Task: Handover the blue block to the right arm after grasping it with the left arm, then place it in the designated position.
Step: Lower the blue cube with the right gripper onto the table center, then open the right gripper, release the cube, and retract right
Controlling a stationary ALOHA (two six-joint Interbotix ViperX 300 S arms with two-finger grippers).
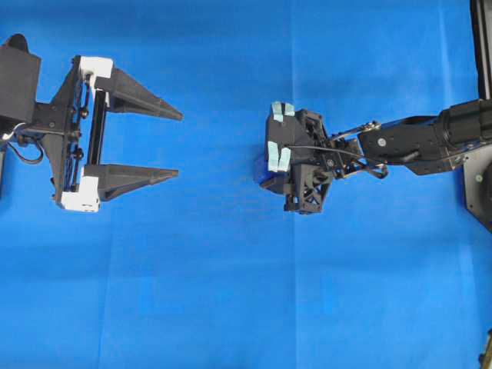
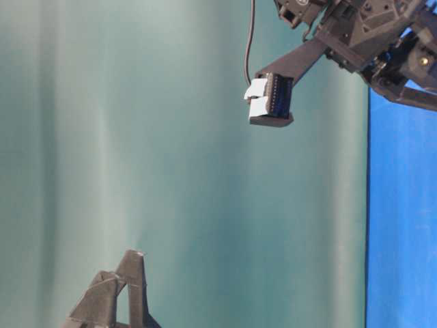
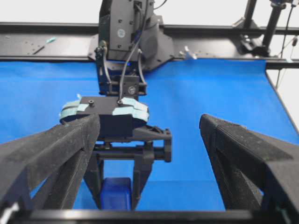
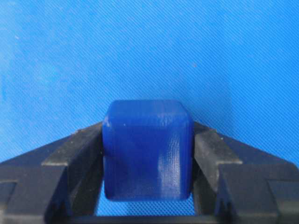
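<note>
The blue block (image 4: 147, 149), a small dark-blue cube, sits between the two black fingers of my right gripper (image 4: 147, 140), and both fingers press its sides. In the left wrist view the right gripper (image 3: 116, 196) slants down with the block (image 3: 116, 193) low at the cloth. From overhead only a dark-blue edge of the block (image 1: 264, 178) shows under the right arm's wrist, left of centre-right. My left gripper (image 1: 180, 145), with white corner pieces, hangs wide open at the left, well apart from the block, with nothing in it.
Bright blue cloth (image 1: 231, 292) covers the table. A black frame rail (image 3: 210, 44) and posts stand behind the cloth's far edge. The right arm's base (image 1: 480, 184) is at the right edge of the overhead view.
</note>
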